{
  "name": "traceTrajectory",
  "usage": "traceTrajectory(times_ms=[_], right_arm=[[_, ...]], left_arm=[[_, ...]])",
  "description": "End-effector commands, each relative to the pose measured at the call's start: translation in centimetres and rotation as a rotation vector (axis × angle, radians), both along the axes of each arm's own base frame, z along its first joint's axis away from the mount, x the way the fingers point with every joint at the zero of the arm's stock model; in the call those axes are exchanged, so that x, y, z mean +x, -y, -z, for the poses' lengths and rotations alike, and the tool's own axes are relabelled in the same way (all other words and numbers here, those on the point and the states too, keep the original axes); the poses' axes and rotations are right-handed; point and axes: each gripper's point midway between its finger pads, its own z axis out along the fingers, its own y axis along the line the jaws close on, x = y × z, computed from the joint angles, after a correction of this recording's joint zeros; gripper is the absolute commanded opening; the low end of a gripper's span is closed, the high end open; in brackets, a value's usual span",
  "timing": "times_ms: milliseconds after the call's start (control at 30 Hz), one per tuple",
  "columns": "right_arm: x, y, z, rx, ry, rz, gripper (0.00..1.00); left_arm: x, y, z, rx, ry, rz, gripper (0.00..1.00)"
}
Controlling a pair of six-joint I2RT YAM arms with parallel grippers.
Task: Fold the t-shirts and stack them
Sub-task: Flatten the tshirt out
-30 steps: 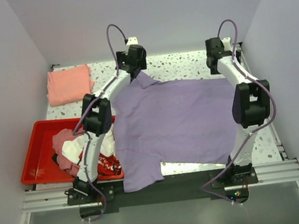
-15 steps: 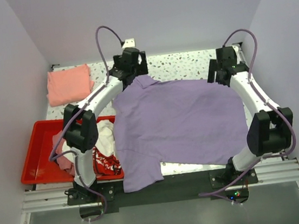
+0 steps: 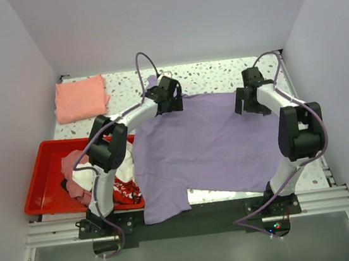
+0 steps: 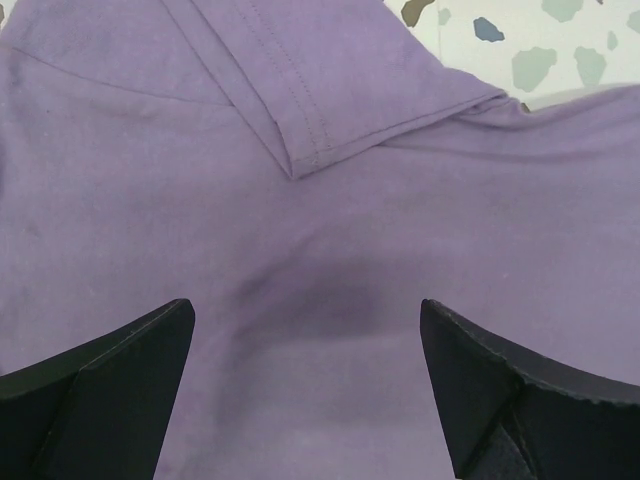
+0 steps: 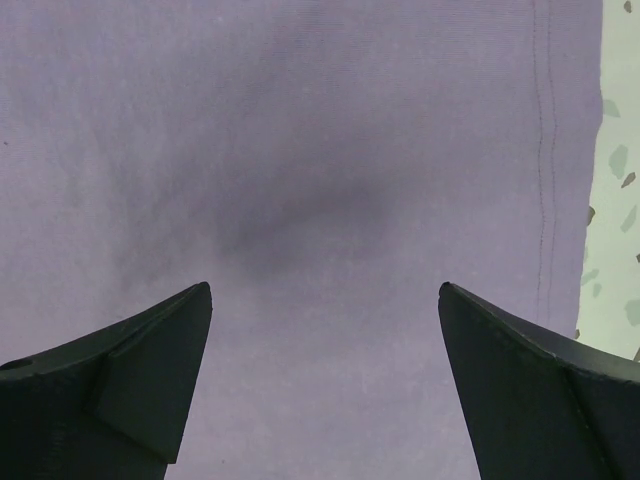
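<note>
Purple tee (image 3: 208, 145) lies on the surface (image 3: 218, 71), pincers right above it!
Left pincer (image 3: 170, 102) spread at its 11 o'clock; right pincer (image 3: 246, 104) spread at 2 o'clock.

- Lavender t-shirt (image 3: 208, 145) lies spread on the speckled bench (image 3: 218, 69).
- Left end effector (image 3: 169, 98) over its far-left corner, right end effector (image 3: 247, 100) over its far-right corner.
- Folded salmon t-shirt (image 3: 81, 98) beyond its far-left corner.
</note>
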Motion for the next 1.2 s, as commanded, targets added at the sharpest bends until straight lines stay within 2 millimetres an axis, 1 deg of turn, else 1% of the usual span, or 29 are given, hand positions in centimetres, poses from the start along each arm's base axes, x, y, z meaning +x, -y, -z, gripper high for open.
traceTrajectory(times_ms=[0, 33, 67, 100, 133, 167, 233, 300, 333, 367, 400, 433, 533, 700, 767, 800, 900, 967, 1100, 1133, 1167], right_arm=[[1.8, -0.2, -1.2, 0.011, 0.062, 0.021, 0.99], [1.7, -0.2, -1.1, 0.009, 0.058, 0.02, 0.99], [1.6, -0.1, -0.8, 0.002, 0.047, 0.02, 0.99], [1.6, 0.0, -0.7, -0.002, 0.045, 0.022, 0.99], [1.5, 0.1, -0.6, -0.006, 0.041, 0.024, 0.99], [1.5, 0.1, -0.6, -0.008, 0.038, 0.021, 0.99], [1.5, 0.1, -0.4, -0.009, 0.034, 0.02, 0.99], [1.4, 0.2, 0.0, -0.011, 0.021, 0.019, 0.99], [1.4, 0.2, 0.0, -0.013, 0.02, 0.02, 0.99], [1.4, 0.2, 0.2, -0.016, 0.014, 0.021, 0.99], [1.4, 0.2, 0.2, -0.018, 0.012, 0.019, 0.99], [1.3, 0.3, 0.4, -0.019, 0.006, 0.022, 0.99], [1.3, 0.3, 0.4, -0.019, 0.005, 0.022, 0.99], [1.4, 0.4, 0.3, -0.027, 0.007, 0.023, 0.99], [1.4, 0.4, 0.3, -0.028, 0.008, 0.023, 0.99], [1.4, 0.5, 0.2, -0.028, 0.011, 0.025, 0.99], [1.4, 0.6, 0.4, -0.037, 0.005, 0.028, 0.99], [1.4, 0.7, 0.4, -0.04, 0.003, 0.028, 0.99], [1.5, 0.6, 0.4, -0.037, 0.005, 0.028, 0.99], [1.5, 0.6, 0.4, -0.039, 0.003, 0.026, 0.99], [1.5, 0.6, 0.5, -0.04, 0.0, 0.026, 0.99]], left_arm=[[2.4, 0.6, -1.4, -0.065, 0.066, -0.041, 1.0], [2.9, 0.6, -1.5, -0.076, 0.065, -0.05, 1.0], [3.4, 0.0, -0.2, -0.08, 0.045, -0.077, 1.0], [4.1, 0.0, -0.5, -0.092, 0.052, -0.093, 0.98], [4.5, -0.8, 0.5, -0.09, 0.027, -0.128, 0.96], [4.8, -1.2, 0.4, -0.095, 0.029, -0.148, 0.89], [5.9, -1.5, 0.2, -0.114, 0.055, -0.169, 0.8], [6.7, -1.3, 0.0, -0.135, 0.074, -0.162, 0.73], [7.0, -1.3, 0.6, -0.133, 0.063, -0.158, 0.7], [7.5, -0.8, 0.1, -0.155, 0.067, -0.144, 0.67], [7.7, -0.7, 0.4, -0.154, 0.058, -0.141, 0.65], [7.6, -0.7, 1.3, -0.144, 0.04, -0.139, 0.64], [8.0, -0.3, 1.8, -0.149, 0.045, -0.129, 0.61], [8.5, 0.0, 2.5, -0.158, 0.036, -0.121, 0.5], [8.4, 0.2, 2.8, -0.164, 0.029, -0.117, 0.44], [8.5, 0.3, 2.5, -0.172, 0.035, -0.115, 0.42], [8.7, 0.5, 2.3, -0.181, 0.048, -0.113, 0.32], [8.9, 0.5, 2.1, -0.183, 0.055, -0.115, 0.3], [9.6, 0.7, 1.7, -0.191, 0.076, -0.118, 0.2], [9.6, 0.7, 1.9, -0.189, 0.075, -0.118, 0.18], [10.0, 0.8, 1.5, -0.194, 0.086, -0.116, 0.17]])
